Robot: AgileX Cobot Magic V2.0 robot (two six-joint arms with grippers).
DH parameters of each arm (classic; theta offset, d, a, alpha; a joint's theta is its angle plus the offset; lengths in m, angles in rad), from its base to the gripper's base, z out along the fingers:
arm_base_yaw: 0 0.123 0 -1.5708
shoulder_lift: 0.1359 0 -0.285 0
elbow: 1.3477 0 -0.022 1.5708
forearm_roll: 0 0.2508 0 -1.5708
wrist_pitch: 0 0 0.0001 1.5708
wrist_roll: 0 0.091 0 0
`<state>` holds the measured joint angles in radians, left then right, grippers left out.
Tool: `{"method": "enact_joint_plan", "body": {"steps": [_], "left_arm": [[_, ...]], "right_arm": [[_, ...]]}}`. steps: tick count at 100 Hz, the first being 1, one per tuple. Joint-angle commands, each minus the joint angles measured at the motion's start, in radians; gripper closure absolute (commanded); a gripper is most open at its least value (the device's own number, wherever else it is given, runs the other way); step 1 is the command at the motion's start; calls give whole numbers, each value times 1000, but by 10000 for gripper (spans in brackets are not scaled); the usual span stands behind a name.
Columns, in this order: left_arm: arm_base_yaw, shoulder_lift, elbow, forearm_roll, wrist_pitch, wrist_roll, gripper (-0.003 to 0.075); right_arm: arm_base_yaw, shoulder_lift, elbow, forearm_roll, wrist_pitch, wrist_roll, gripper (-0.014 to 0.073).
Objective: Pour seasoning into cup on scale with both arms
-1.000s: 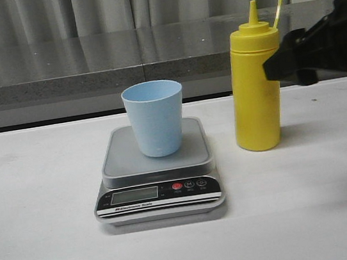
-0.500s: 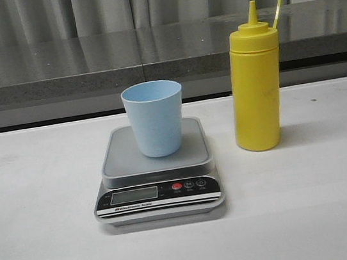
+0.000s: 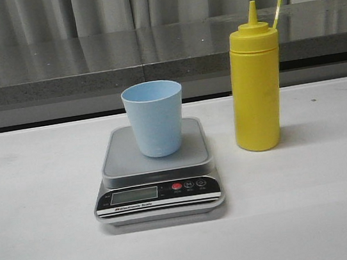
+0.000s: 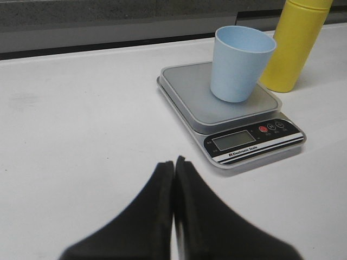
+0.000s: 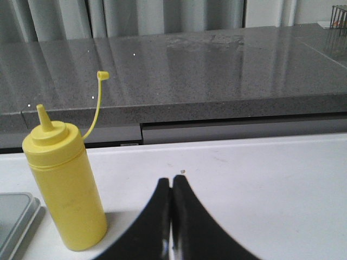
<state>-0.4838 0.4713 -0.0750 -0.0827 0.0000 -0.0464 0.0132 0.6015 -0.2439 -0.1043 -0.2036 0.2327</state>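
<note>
The pale blue cup (image 3: 155, 118) stands upright on the grey platform of the scale (image 3: 119, 157), whose black panel faces me. The yellow seasoning bottle (image 3: 255, 83) stands upright on the table to the right of the scale, its cap hanging open on its tether. Neither gripper shows in the front view. In the left wrist view my left gripper (image 4: 174, 161) is shut and empty, short of the scale (image 4: 190, 84), cup (image 4: 240, 63) and bottle (image 4: 296, 43). In the right wrist view my right gripper (image 5: 171, 182) is shut and empty, beside the bottle (image 5: 65, 195) and apart from it.
The white table (image 3: 48, 251) carries the scale and bottle. A grey stone ledge (image 3: 55, 69) runs along the back with curtains behind it. A wire rack (image 5: 339, 16) shows at the far edge of the right wrist view.
Earlier my right gripper stood beside the upper part of the bottle at the right of the front view. It has since left that view. Bottle, cup and scale have not moved.
</note>
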Motion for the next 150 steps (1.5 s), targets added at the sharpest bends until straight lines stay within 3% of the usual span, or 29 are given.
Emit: {"method": "enact_joint_plan", "body": {"steps": [1,82,118,150], "left_arm": [[3,7,-27,-1,-83,-11,741],[3,7,-27,-1,-83,-11,741],[3,7,-27,-1,-83,-11,741],[3,7,-27,-1,-83,-11,741]], "right_arm": [[-5,-49,-13,50,-70,-11,662],[-5,-558,224,59,89,-4,662],[-5,-620,254,57,214,-4,662],[-5,-636,254,42,235,-4,662]]}}
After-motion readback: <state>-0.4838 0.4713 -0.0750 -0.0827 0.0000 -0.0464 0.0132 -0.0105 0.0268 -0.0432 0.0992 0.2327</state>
